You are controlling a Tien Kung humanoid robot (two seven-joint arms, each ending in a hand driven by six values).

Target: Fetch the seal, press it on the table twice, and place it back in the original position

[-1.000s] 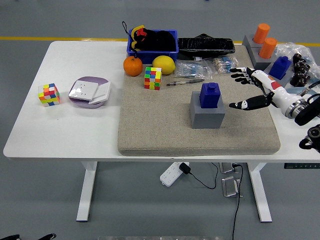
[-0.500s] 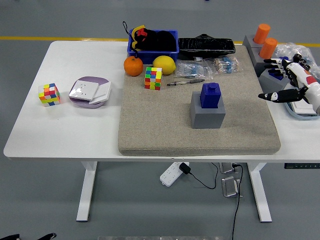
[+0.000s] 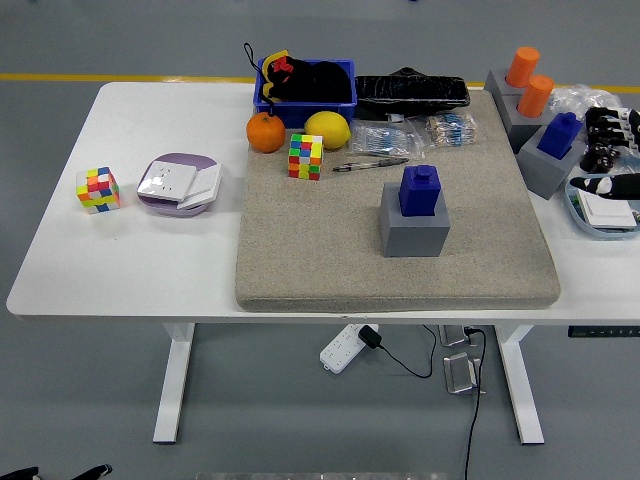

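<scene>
Robot hand (image 3: 618, 150), right, seen only as fingertips at desk (image 3: 150, 260) edge; nothing held, spread unclear. Blue block-shaped seal (image 3: 420, 189) parked on grey cube base (image 3: 413, 228), ready for pickup.

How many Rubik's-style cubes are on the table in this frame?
2. One cube sits on the bare white table at the far left, beside the purple-lidded box. The other cube stands on the beige mat, in front of the lemon.
</scene>
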